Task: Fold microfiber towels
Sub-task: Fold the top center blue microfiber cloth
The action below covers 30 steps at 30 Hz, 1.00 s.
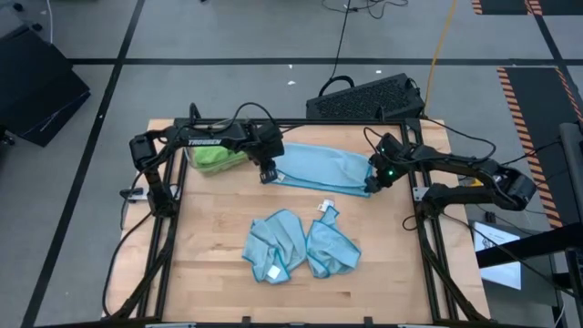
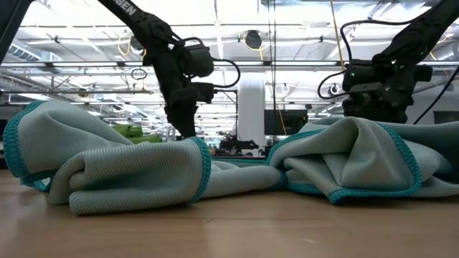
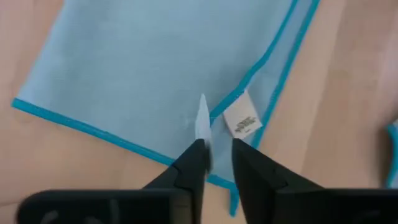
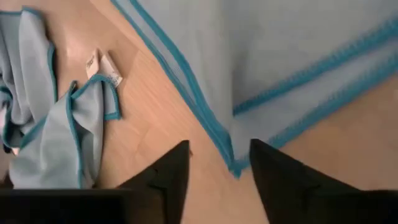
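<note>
Left gripper (image 3: pixel 217 152): fingers slightly parted, set over the left end of the folded light blue towel (image 1: pixel 319 167), a white tag (image 3: pixel 242 120) just past the tips; nothing was seen clamped.

Right gripper (image 4: pixel 219 163): fingers apart, straddling that towel's teal-edged corner at its right end, not gripping it.

Folded towel: laid flat along the far part of the table (image 1: pixel 209 273).

Lime green towels (image 1: pixel 217 157): bunched at the far left.

Two crumpled light blue towels (image 1: pixel 301 244): near centre, bare wood around them.

Tag print: too small to be read.
</note>
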Tool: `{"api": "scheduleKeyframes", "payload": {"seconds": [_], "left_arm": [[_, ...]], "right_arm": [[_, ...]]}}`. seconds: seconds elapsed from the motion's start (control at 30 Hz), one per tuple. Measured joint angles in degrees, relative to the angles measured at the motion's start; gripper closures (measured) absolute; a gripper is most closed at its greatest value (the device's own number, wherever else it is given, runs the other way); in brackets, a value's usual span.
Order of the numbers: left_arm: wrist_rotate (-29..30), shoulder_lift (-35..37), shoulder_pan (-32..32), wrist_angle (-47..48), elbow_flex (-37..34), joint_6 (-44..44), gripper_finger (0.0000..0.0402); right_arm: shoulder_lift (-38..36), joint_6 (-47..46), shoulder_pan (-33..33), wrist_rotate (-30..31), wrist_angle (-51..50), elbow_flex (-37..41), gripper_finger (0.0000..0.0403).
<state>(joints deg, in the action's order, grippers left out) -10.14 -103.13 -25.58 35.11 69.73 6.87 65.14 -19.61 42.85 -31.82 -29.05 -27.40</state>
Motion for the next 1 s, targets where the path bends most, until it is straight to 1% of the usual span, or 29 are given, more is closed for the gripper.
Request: {"api": "scheduleKeyframes", "payload": {"seconds": [0.1,0.23,0.33,0.43,0.57,0.7,0.77,0.83,0.9,1.0], "left_arm": [[-2.3,0.7,0.0,0.7,0.0,-2.6,0.0281],[-1.5,3.6,0.0,2.7,0.0,-5.2,0.0238],[-0.3,7.0,-0.2,2.3,0.0,-7.1,0.0218],[1.2,9.6,-0.3,0.9,0.0,-9.2,0.0215],[2.5,10.5,-0.1,-0.4,0.0,-11.8,0.0227],[1.8,10.5,1.5,-5.8,0.0,-15.6,0.025],[2.0,10.5,3.6,-9.7,0.0,-16.5,0.0265],[5.3,9.6,6.1,-13.8,0.0,-16.2,0.0282],[8.6,8.0,8.0,-17.1,0.1,-16.1,0.0299],[10.0,4.4,9.8,-24.1,0.1,-16.5,0.0321]], "right_arm": [[-1.2,-3.0,0.0,-0.8,-2.3,0.0,0.0204],[-3.2,-8.2,0.0,-1.5,-6.3,-0.4,0.0166],[-4.8,-11.4,0.0,-1.4,-7.7,-2.0,0.0152],[-5.8,-12.7,0.0,0.1,-6.9,-4.4,0.015],[-5.0,-12.6,0.0,4.9,-4.9,-8.9,0.0161],[-1.7,-13.6,0.1,9.6,-1.2,-13.6,0.0188],[1.2,-13.7,0.2,10.4,-0.6,-15.2,0.0207],[4.7,-12.4,0.0,10.1,-1.5,-16.4,0.023],[8.4,-11.1,-0.6,8.2,-2.9,-16.8,0.0255],[12.9,-8.8,-1.0,7.7,-3.8,-16.9,0.029]]}}
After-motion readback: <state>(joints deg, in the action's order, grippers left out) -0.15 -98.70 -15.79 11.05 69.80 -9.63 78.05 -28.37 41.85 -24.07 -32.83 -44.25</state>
